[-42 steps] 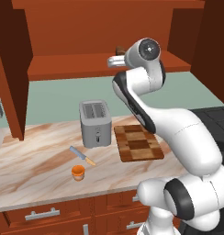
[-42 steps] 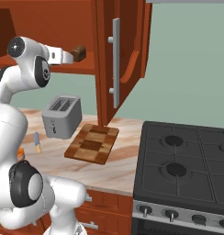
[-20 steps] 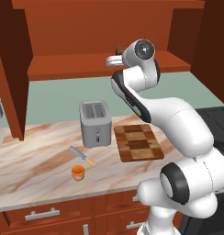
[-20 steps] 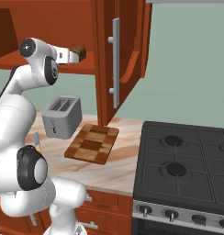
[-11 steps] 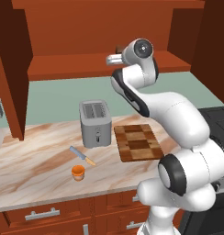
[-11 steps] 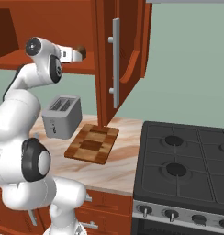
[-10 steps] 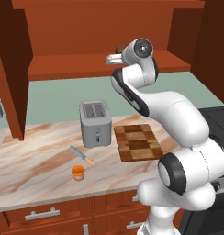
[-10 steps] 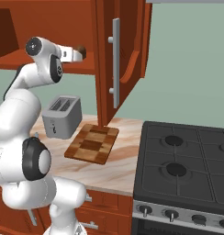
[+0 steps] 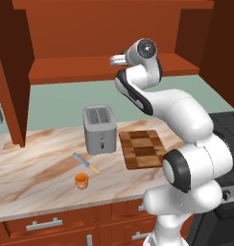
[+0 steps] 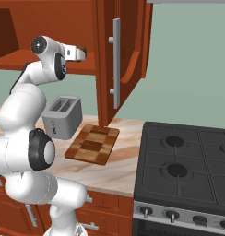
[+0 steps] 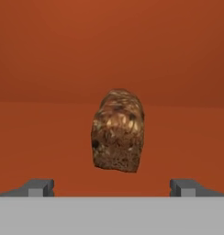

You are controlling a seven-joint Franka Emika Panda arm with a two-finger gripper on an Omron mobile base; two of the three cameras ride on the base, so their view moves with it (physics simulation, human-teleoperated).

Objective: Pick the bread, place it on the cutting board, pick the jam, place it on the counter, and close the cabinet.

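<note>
The bread (image 11: 117, 131), a small dark brown loaf, lies on the shelf of the open cabinet (image 9: 80, 67), straight ahead of my gripper (image 11: 112, 186). The jaws stand open, one fingertip on each side, a little short of the loaf and not touching it. From the right base view the gripper (image 10: 77, 54) reaches into the cabinet next to the bread (image 10: 82, 48). The jam (image 9: 81, 180), an orange jar, stands on the counter (image 9: 32, 168) near its front edge. The checkered cutting board (image 9: 143, 149) lies bare to the right of the toaster.
A grey toaster (image 9: 99, 129) stands left of the board, and an orange-handled knife (image 9: 86, 163) lies in front of it. The right cabinet door (image 10: 116, 60) hangs open over the counter. A black stove (image 10: 188, 161) adjoins the counter on the right.
The hand has moved further into the cabinet toward the bread since the earliest frames. In the last half second it still creeps slightly further in; the jaws stay open.
</note>
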